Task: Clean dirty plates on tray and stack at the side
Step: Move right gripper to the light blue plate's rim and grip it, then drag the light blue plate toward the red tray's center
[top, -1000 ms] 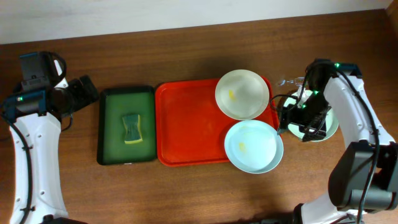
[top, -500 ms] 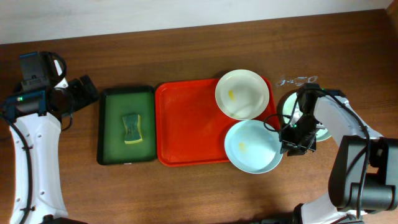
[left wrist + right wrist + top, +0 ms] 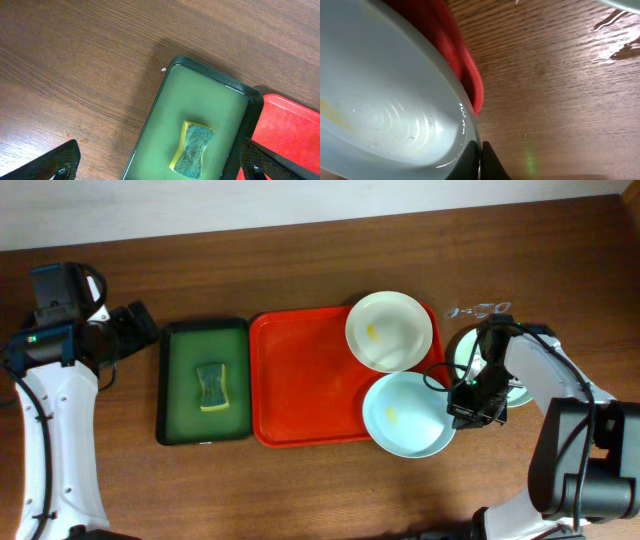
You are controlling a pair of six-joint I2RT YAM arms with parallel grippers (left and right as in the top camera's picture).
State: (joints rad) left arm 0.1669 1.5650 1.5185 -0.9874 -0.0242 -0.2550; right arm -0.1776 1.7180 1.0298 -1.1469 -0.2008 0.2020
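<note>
Mint-blue plate point(image 3: 408, 415): round, shallow, with a small yellow smear left of centre. It sits on the lower right corner of the red tray point(image 3: 300, 380), with its lower edge overhanging the rim.
Cream plate point(image 3: 390, 330): same size, yellow smear left of centre. It sits on the tray's upper right corner, and its lower edge touches or just overlaps the mint-blue plate.
Third plate point(image 3: 519, 393): pale, on the table point(image 3: 300, 270) to the right of the tray, mostly hidden under the right arm.

Right gripper point(image 3: 462, 408) is at the mint-blue plate's right edge. The overhead view does not resolve the jaws. The right wrist view does — the fingers are closed on the plate's rim with only a thin slit between them. That view also shows faint concentric rings and droplets in the plate's well, the tray's red rim under the plate, and wet glints on the wood.

Left gripper point(image 3: 145, 330) is well apart from the plates, to the left of the green tray point(image 3: 203, 330). The left wrist view shows its jaws wide apart — the tips frame the tray, where a green-and-yellow sponge point(image 3: 194, 150) lies on the floor.
</note>
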